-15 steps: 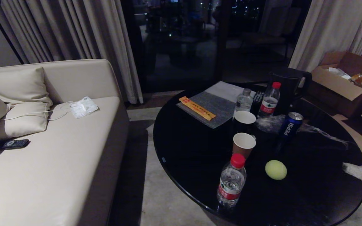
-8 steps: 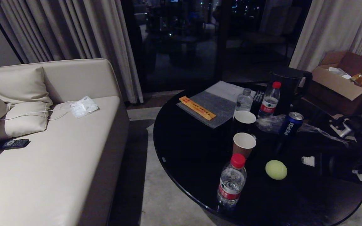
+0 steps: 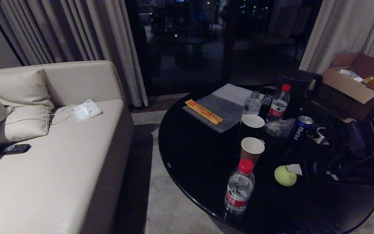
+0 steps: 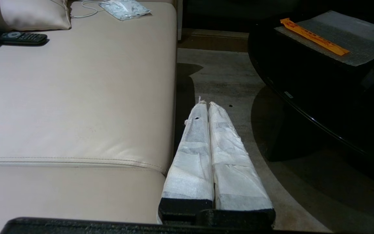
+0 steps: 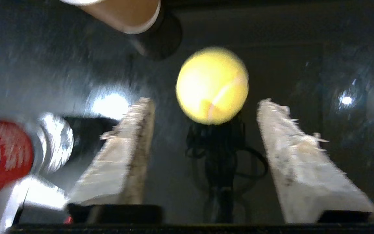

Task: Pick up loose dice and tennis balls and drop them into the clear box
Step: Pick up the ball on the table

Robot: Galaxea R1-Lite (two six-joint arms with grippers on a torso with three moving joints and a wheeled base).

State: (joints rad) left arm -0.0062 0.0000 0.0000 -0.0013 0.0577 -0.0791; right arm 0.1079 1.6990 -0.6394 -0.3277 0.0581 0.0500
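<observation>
Reaching in over the round black glossy table (image 3: 193, 152) from its 3 o'clock side, right gripper (image 5: 206, 100) has its white-wrapped fingers (image 5: 127, 152) spread wide, holding nothing. Tennis ball (image 5: 212, 85) sits just beyond the fingertips, lined up with the gap, not between them; no contact visible. In head view one white fingertip (image 3: 294, 169) shows right at the ball's (image 3: 285, 175) 2 o'clock edge; touching or just apart, cannot tell. Ball is fuzzy yellow-green with a pale seam, resting on the tabletop toward 5 o'clock.

Left gripper (image 4: 205, 105) is parked high above the gap between the beige leather sofa (image 4: 76, 97) and the table, wrapped fingers pressed together, empty.

Containers: brown paper cup (image 3: 252, 149) at the ball's 11 o'clock, upright, white inside, contents cannot tell. Second darker cup (image 3: 252, 125) just behind it. Plastic water bottle (image 3: 239, 188) with red cap at the ball's 9 o'clock, upright. Two more bottles (image 3: 278, 103) at the table's 12 o'clock, one red-capped, one grey-capped. Blue Pepsi can (image 3: 300, 129) upright at the ball's 1 o'clock. Dark jug (image 3: 297, 87) behind it. Open cardboard box (image 3: 352, 84) off the table at 2 o'clock holds white and yellow-checked stuff.

Grey textured mat (image 3: 218, 112) with a flat orange strip (image 3: 204, 111) lies at 11 o'clock.
</observation>
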